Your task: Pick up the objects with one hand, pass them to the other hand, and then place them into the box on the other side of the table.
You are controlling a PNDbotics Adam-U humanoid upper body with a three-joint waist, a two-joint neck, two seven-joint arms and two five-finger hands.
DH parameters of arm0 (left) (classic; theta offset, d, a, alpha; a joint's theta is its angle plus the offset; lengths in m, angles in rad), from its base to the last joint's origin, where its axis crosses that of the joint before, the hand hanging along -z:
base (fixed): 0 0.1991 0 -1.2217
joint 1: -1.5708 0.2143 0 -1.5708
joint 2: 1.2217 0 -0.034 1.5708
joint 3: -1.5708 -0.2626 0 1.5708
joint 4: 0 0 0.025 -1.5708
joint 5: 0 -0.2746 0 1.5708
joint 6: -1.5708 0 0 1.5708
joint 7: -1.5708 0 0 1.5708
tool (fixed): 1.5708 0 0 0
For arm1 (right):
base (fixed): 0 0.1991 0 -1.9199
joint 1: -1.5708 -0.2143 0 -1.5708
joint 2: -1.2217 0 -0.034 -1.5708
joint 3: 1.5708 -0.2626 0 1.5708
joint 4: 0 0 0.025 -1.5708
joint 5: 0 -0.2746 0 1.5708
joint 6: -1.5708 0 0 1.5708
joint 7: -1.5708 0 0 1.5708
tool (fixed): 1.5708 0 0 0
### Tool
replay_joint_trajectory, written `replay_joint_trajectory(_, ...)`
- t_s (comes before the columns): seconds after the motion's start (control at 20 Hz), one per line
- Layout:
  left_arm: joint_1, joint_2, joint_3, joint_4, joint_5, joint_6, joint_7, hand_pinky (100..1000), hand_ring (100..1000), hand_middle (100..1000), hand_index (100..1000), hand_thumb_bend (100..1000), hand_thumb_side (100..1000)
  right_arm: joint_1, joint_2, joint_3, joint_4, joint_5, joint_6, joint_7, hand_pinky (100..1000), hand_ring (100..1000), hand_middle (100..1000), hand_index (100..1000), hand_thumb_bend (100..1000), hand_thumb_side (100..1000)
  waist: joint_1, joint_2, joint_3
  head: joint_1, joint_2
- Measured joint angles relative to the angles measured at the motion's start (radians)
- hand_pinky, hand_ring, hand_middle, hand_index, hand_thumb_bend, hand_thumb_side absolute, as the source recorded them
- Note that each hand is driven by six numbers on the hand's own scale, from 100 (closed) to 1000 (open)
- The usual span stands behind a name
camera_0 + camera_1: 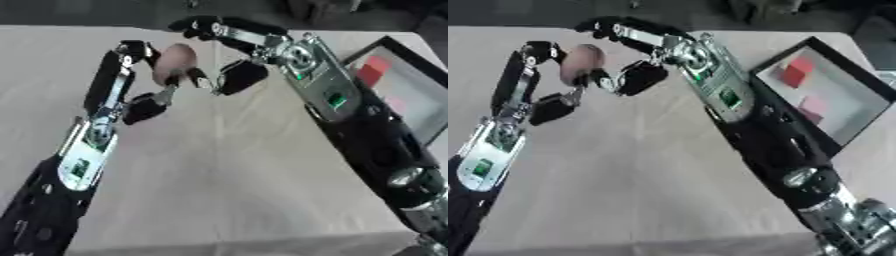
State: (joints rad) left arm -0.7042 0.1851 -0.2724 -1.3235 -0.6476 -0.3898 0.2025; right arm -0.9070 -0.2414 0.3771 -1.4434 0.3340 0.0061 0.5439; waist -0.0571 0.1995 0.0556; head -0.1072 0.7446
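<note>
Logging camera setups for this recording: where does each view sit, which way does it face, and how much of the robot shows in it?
Left eye view: from the head, looking down at the table; both arms enter from below, left hand and right hand meet around a pinkish object.
Right eye view: the same head, set slightly aside; the box with a red block shows more fully.
Shared: the same moment, both hands at the object.

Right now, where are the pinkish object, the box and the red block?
pinkish object (175,62): left eye view, its rounded middle between both hands.
box (859,75): right eye view, its dark far rim.
red block (796,71): right eye view, its top face.
</note>
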Motion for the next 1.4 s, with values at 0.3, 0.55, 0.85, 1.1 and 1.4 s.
replay_joint_trajectory(0.3, -0.002, -0.008, -0.008, -0.012, -0.018, -0.023, 0.018, 669, 465, 363, 477, 100, 100, -0.004, 0.01, 0.003, 0.033, 0.011, -0.008, 0.0, 1000, 1000, 1000, 981, 100, 195, 0.0, 0.0, 0.001, -0.005, 0.0)
replay_joint_trajectory(0.55, -0.004, -0.008, -0.013, -0.011, -0.029, -0.045, 0.034, 669, 465, 363, 478, 100, 102, -0.008, 0.018, 0.006, 0.055, 0.01, -0.009, -0.002, 1000, 1000, 928, 905, 100, 128, 0.0, 0.0, 0.002, -0.009, 0.0)
replay_joint_trajectory(0.85, -0.004, -0.008, -0.014, 0.002, -0.027, -0.046, 0.033, 674, 466, 367, 504, 100, 100, -0.001, 0.019, 0.001, 0.056, -0.065, 0.027, -0.068, 1000, 930, 749, 668, 100, 100, 0.0, 0.001, 0.002, -0.009, 0.0)
replay_joint_trajectory(1.1, -0.004, -0.01, -0.014, 0.008, -0.025, -0.022, 0.02, 686, 478, 392, 556, 134, 100, 0.002, 0.017, 0.007, 0.056, -0.149, 0.077, -0.136, 1000, 887, 691, 623, 100, 100, 0.0, 0.002, 0.002, -0.009, 0.0)
replay_joint_trajectory(1.4, 0.0, -0.016, -0.012, 0.014, -0.036, 0.039, 0.035, 745, 575, 540, 768, 506, 225, 0.009, 0.015, 0.006, 0.054, -0.175, 0.116, -0.154, 1000, 872, 672, 602, 100, 100, 0.001, 0.002, 0.002, -0.01, 0.0)
